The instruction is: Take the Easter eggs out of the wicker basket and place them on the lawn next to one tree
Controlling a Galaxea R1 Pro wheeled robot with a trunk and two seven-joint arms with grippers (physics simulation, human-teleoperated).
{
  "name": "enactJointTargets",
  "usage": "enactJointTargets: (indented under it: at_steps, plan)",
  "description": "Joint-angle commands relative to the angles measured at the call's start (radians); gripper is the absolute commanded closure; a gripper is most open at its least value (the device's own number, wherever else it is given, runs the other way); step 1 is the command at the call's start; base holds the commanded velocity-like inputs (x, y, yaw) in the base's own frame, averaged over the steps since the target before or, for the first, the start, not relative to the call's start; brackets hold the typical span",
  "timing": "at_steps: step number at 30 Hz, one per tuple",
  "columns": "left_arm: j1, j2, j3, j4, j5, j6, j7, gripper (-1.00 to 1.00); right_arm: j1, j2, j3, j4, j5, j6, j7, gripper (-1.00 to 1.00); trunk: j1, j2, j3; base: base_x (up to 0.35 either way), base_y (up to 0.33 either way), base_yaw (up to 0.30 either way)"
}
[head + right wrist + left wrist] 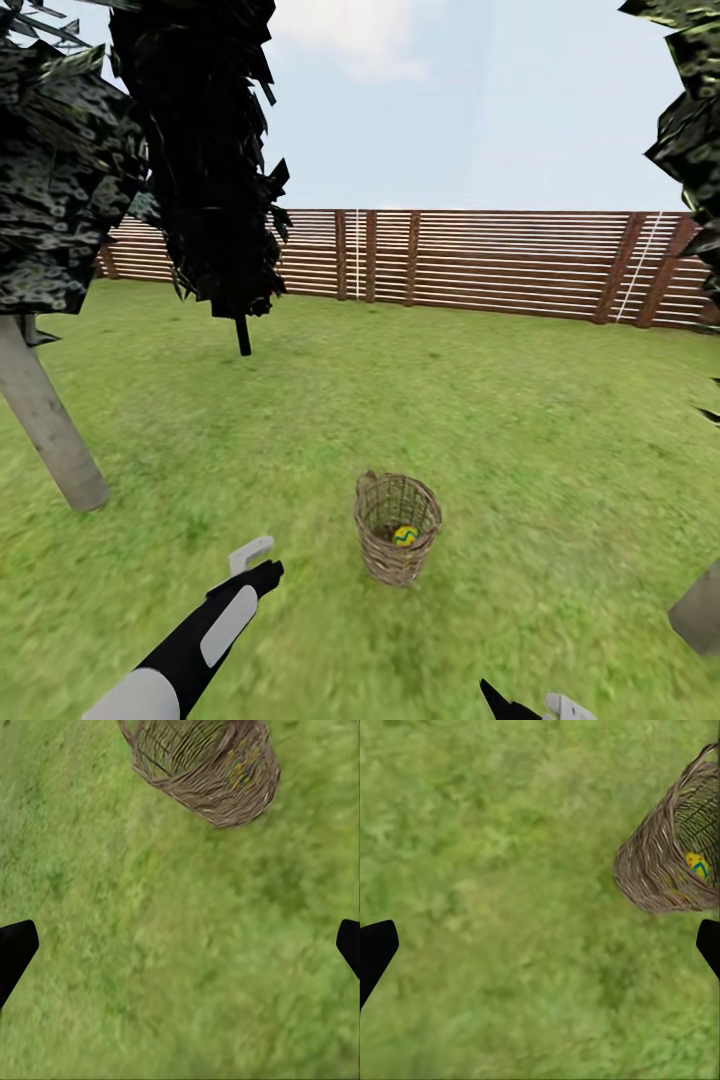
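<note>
Grass spreads under both arms, a wide green lawn [520,420] with yellowish mottling, bare between each gripper and the basket. The left gripper [255,560], white-fingered on a black and white arm, hangs above the turf with its dark fingertips [376,949] spread wide apart and nothing between them. Ahead of it and off to its right stands the small round wicker basket of woven brown twigs [397,528], upright on the grass and near but not touching the gripper. Inside it one yellow Easter egg with blue zigzag bands [405,536] lies on the bottom; whether more eggs sit beneath the rim I cannot tell. Far to the left of that gripper rises the tall tree with a pale grey-beige trunk [50,420] and blocky dark foliage, and beyond it a smaller dark-trunked tree [243,335]. The right gripper [530,708] sits low and near the robot, its black fingertips [16,945] likewise held wide apart and empty; the basket lies ahead of it and to its left, well apart. A brown slatted wooden fence [480,260] closes the far side.
</note>
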Motion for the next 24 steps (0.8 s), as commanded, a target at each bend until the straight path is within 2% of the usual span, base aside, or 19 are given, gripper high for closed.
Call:
enactJointTargets:
  at_steps: [1,10,24]
  plan:
    - [-0.001,0.002,-0.007,-0.002,0.006,0.002,0.008,-1.0,0.0,0.001,-0.003,-0.002,-0.01,0.01,0.003,-1.0,0.001,-0.002,-0.002,0.318,0.132,-0.014]
    - [-0.001,0.002,-0.007,-0.002,0.005,0.002,0.008,-1.0,0.0,0.001,-0.003,-0.002,-0.01,0.009,0.003,-1.0,0.001,-0.002,0.0,0.316,0.16,-0.033]
    - [-0.001,0.002,-0.007,-0.002,0.006,0.002,0.008,-1.0,0.0,0.001,-0.003,-0.002,-0.01,0.009,0.005,-1.0,0.001,-0.002,0.014,0.284,0.126,-0.191]
